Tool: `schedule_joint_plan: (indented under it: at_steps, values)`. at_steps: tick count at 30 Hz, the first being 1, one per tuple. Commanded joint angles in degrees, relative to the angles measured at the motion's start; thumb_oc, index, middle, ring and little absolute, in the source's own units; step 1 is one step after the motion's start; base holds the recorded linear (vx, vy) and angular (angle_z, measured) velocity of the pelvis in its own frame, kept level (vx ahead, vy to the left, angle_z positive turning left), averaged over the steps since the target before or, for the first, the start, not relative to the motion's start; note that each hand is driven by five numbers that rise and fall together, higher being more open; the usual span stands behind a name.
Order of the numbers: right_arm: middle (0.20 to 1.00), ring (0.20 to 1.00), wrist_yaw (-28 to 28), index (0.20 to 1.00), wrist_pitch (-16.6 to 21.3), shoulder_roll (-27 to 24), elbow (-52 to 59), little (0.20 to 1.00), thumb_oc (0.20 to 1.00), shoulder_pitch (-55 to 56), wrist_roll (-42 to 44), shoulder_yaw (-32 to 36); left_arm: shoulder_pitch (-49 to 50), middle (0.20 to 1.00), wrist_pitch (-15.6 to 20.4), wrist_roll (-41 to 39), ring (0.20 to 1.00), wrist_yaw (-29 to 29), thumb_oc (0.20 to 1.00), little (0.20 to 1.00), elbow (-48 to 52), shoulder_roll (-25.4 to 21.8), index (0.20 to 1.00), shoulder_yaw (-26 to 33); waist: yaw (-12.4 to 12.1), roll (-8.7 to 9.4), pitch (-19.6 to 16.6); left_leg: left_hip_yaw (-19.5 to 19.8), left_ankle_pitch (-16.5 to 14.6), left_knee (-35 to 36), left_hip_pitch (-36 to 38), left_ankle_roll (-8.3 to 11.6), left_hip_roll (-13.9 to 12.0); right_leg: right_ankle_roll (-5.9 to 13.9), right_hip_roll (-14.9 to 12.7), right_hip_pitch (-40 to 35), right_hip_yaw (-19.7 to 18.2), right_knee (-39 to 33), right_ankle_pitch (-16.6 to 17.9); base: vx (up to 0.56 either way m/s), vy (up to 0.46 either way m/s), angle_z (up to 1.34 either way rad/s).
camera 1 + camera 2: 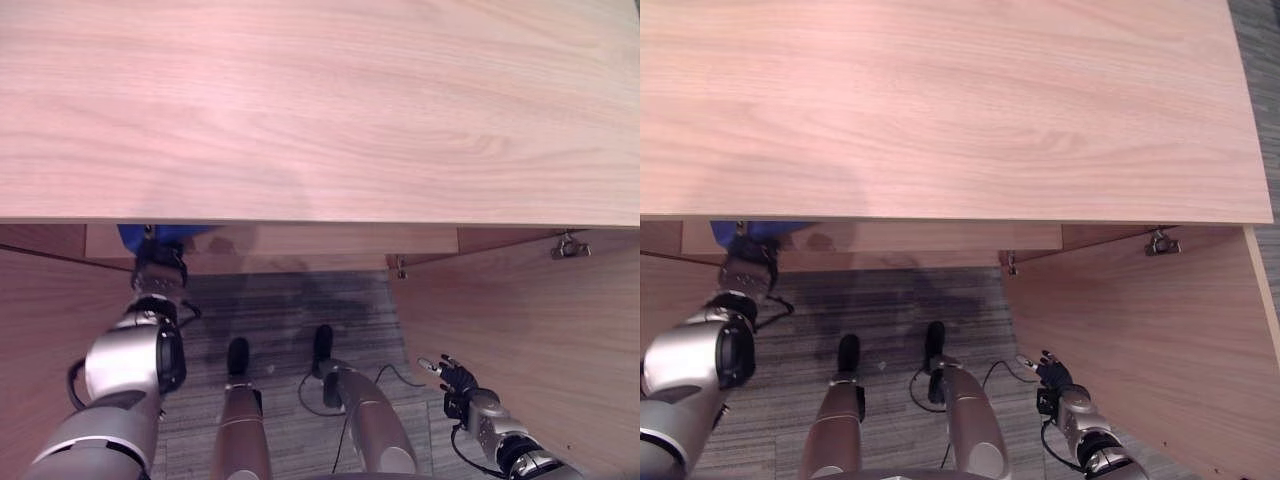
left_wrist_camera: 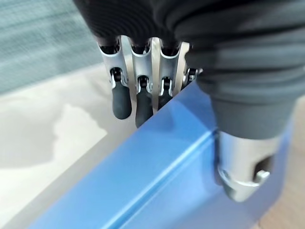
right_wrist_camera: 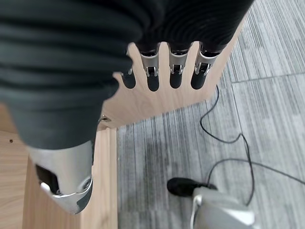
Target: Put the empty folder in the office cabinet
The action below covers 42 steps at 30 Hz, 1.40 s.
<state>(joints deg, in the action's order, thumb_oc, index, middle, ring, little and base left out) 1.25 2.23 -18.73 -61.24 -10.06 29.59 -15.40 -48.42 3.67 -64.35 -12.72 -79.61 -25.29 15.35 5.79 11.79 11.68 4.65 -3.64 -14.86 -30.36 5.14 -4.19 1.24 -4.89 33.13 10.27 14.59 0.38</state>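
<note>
The blue folder (image 1: pixel 150 236) shows just under the front edge of the wooden cabinet top (image 1: pixel 320 110), at the left of the open cabinet. My left hand (image 1: pixel 158 272) reaches in there from below. In its wrist view the fingers (image 2: pixel 121 102) sit open just past the folder's upper edge (image 2: pixel 157 181) and the thumb (image 2: pixel 240 167) is over its near face, so the hand is not yet shut on it. A pale shelf (image 2: pixel 47 124) lies under the folder. My right hand (image 1: pixel 458 380) hangs low by the right door, fingers (image 3: pixel 152 78) relaxed and holding nothing.
The cabinet's right door (image 1: pixel 520 320) stands open toward me, with a hinge (image 1: pixel 568 247) near its top. The left door (image 1: pixel 40 330) is open too. An inner shelf edge (image 1: pixel 300 240) runs under the top. Grey carpet (image 1: pixel 290 310) lies between the doors.
</note>
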Motion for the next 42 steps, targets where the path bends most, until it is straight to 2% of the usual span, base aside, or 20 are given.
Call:
schedule_joint_plan:
  at_steps: [1, 3, 7, 17, 31, 37, 42]
  values:
    - [1.000, 1.000, 1.01, 1.000, -0.53, 0.16, -1.68, 1.000, 1.000, 1.31, -2.38, 1.41, 2.32, 1.000, -2.15, 1.17, 1.000, -0.79, 1.000, 1.000, -5.52, 1.56, 1.000, 1.93, 0.88, 1.26, 1.35, 2.14, 3.38, 4.59, -1.62, -2.00, -0.32, 6.76, -3.93, -1.44, 1.28, 1.86, -1.21, 0.03, -0.002, -0.01]
    - [1.000, 1.000, 0.82, 1.000, -0.56, 1.00, -1.44, 1.000, 1.000, 2.17, -2.60, 1.04, 4.66, 1.000, -2.34, 1.36, 1.000, -0.65, 1.000, 1.000, -5.03, 3.40, 1.000, 1.94, 0.74, 1.57, 0.37, 1.93, 4.08, 6.46, -0.01, -1.94, -0.62, 6.82, -3.77, -2.35, 1.36, 0.88, -0.97, 0.02, -0.002, -0.01]
    - [1.000, 1.000, 0.69, 1.000, -0.69, 1.83, -1.78, 1.000, 1.000, 2.69, -2.64, 0.84, 6.59, 1.000, -2.64, 1.44, 1.000, -0.21, 1.000, 1.000, -4.87, 4.09, 1.000, 2.16, 0.44, 1.76, -0.21, 1.92, 4.58, 7.82, 1.17, -2.00, -0.59, 6.86, -3.68, -3.15, 1.28, 0.28, -0.76, 0.00, 0.000, 0.00]
    - [1.000, 1.000, 0.10, 1.000, -0.81, 2.88, -3.08, 1.000, 1.000, 3.11, -3.37, 0.81, 10.74, 1.000, -3.24, 2.21, 1.000, 2.12, 1.000, 1.000, -4.37, 5.32, 1.000, 1.32, -0.46, 1.11, -1.08, 1.70, 5.50, 10.33, 4.19, -2.00, -0.83, 6.75, -3.70, -5.04, 1.38, -0.28, -0.90, 0.00, 0.001, -0.01]
    - [1.000, 1.000, 0.31, 1.000, -0.68, 1.16, -6.51, 1.000, 1.000, 1.11, -4.33, 1.62, 6.98, 1.000, -2.67, 4.38, 1.000, 3.86, 1.000, 1.000, -3.00, 2.05, 1.000, -2.03, -0.90, 1.49, -1.37, 2.40, 6.21, 10.57, 3.26, -1.93, -0.83, 6.77, -3.78, -3.95, 1.96, 0.48, -0.86, 0.00, 0.000, 0.00]
    - [1.000, 1.000, 0.30, 1.000, -0.93, 0.34, -7.68, 1.000, 1.000, 0.59, -5.30, 2.06, 6.59, 1.000, -2.36, 5.11, 1.000, 3.91, 1.000, 1.000, -3.11, 1.02, 1.000, -2.68, -0.92, 1.12, -1.84, 2.51, 5.95, 10.07, 3.10, -1.82, -0.86, 6.84, -3.73, -4.05, 2.05, 0.58, -0.97, 0.00, 0.000, 0.00]
    - [1.000, 1.000, 0.48, 1.000, -0.88, -1.13, -8.23, 1.000, 1.000, 0.25, -6.22, 1.90, 0.86, 1.000, -0.86, 5.69, 1.000, 2.94, 1.000, 1.000, -0.16, -1.88, 1.000, -6.22, -0.82, 0.66, -2.11, 2.70, 5.81, 9.79, 3.01, -1.71, -0.94, 6.92, -3.83, -4.14, 2.21, 0.77, -1.04, 0.00, 0.000, 0.00]
